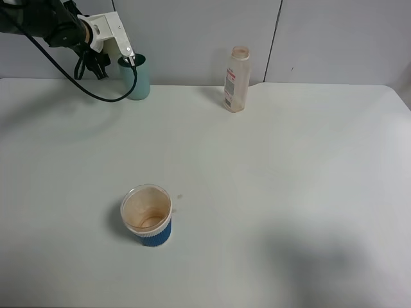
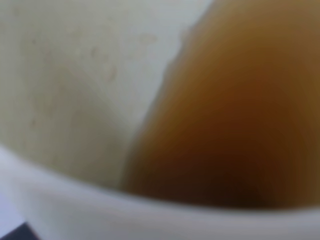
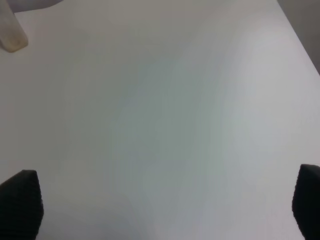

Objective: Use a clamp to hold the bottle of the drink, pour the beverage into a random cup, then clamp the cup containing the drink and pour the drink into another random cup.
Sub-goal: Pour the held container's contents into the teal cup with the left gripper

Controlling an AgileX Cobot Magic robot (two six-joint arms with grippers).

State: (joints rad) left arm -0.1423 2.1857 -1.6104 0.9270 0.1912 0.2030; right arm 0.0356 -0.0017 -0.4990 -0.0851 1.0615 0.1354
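The pale yellow-green tumbler, holding brown beverage, was seen close up, tilted; a closed left gripper was indicated, its hold unconfirmed. The teal tumbler stood at the table's far-left edge, the bottle well right of it. Right gripper jaws were spread wide, empty.

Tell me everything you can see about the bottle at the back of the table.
The bottle is small, of clear plastic, with a wide open neck and no cap, and a white label printed in red. It stands upright at the far edge of the white table, close to the wall, right of the teal cup. It looks nearly empty, faintly brown-tinged. Nothing touches it but the table.
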